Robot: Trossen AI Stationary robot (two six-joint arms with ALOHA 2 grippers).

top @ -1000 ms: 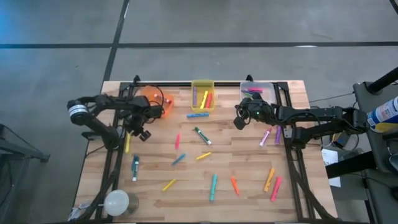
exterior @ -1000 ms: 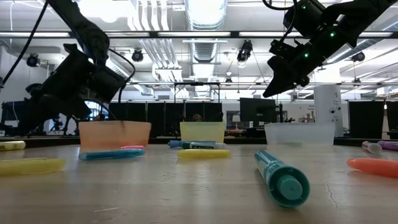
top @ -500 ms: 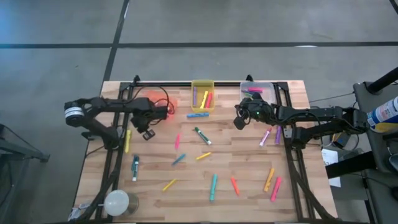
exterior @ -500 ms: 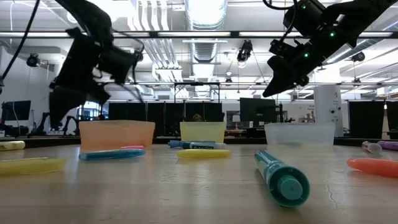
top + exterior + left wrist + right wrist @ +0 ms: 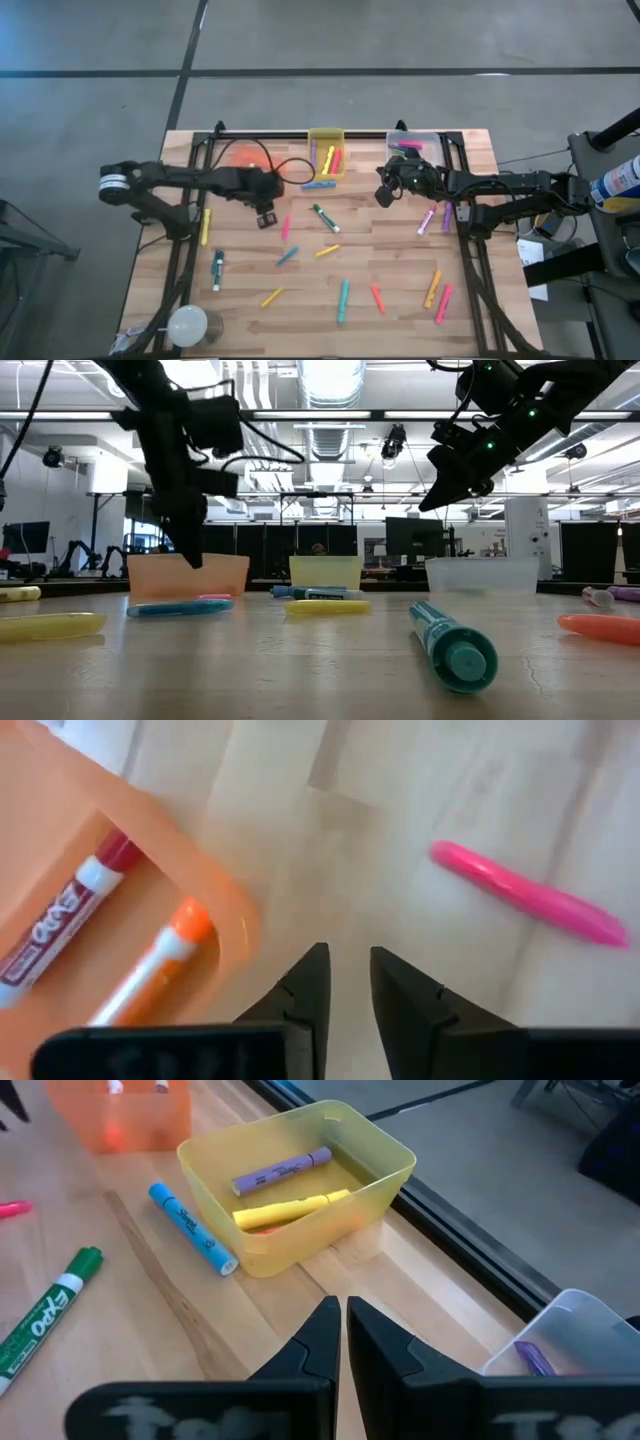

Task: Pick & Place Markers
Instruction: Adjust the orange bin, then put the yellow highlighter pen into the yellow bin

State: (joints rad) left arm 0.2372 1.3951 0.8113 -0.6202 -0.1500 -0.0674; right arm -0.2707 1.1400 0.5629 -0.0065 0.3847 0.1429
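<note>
High view: pale wood-plank table [image 5: 400, 300] on a grey concrete floor crossed by dark seams. Three bins along the far edge: orange bin [image 5: 246, 158], yellow bin [image 5: 326, 152], clear bin [image 5: 412, 142]. Markers lie scattered across the planks: a green marker [image 5: 324, 218] mid-table, a pink marker [image 5: 285, 227] beside it, a blue marker [image 5: 318, 184] just in front of the yellow bin, others toward the near edge. Left gripper [image 5: 266, 217] sits near the pink marker, in front of the orange bin. Right gripper [image 5: 382, 197] hangs between the yellow and clear bins.

Low view: tabletop runs level into a lab room with ceiling ducts, strip lights and dark monitors behind. A teal marker [image 5: 452, 643] lies nearest the camera. Both arms hang above the surface, clear of it.

Left wrist view: fingers [image 5: 305, 997] a narrow gap apart, nothing between them, over bare wood. The pink marker [image 5: 530, 907] lies beyond; the orange bin [image 5: 150, 840] holds two markers, one with an orange cap, the other possibly dark red.

Right wrist view: fingers [image 5: 312, 1345] nearly pressed together, empty. The yellow bin [image 5: 385, 1165] holds a purple and a yellow marker; the blue marker [image 5: 192, 1228] touches its wall.
</note>
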